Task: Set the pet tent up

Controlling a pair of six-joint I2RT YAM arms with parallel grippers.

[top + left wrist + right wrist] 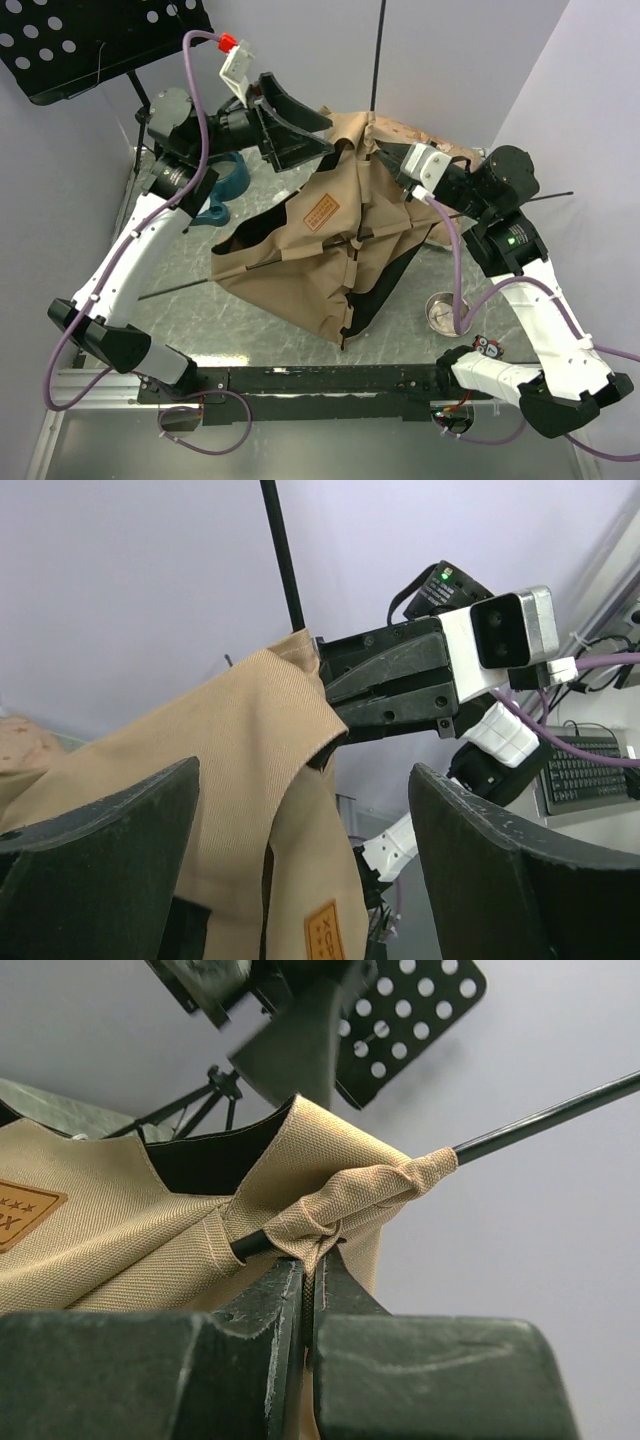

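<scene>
Right gripper point(308, 1280) fingers, pressed together, pinch the tent point(310, 260) at its bunched tan sleeve, where a black pole point(540, 1120) sticks out. Left gripper point(320, 137) hovers just beside that raised corner, jaws wide apart, holding nothing. Below, the tent hangs slack above the table point(230, 330), label point(322, 212) up, between both arms.

tan pet tent point(300, 270), black poles point(379, 50)
</scene>
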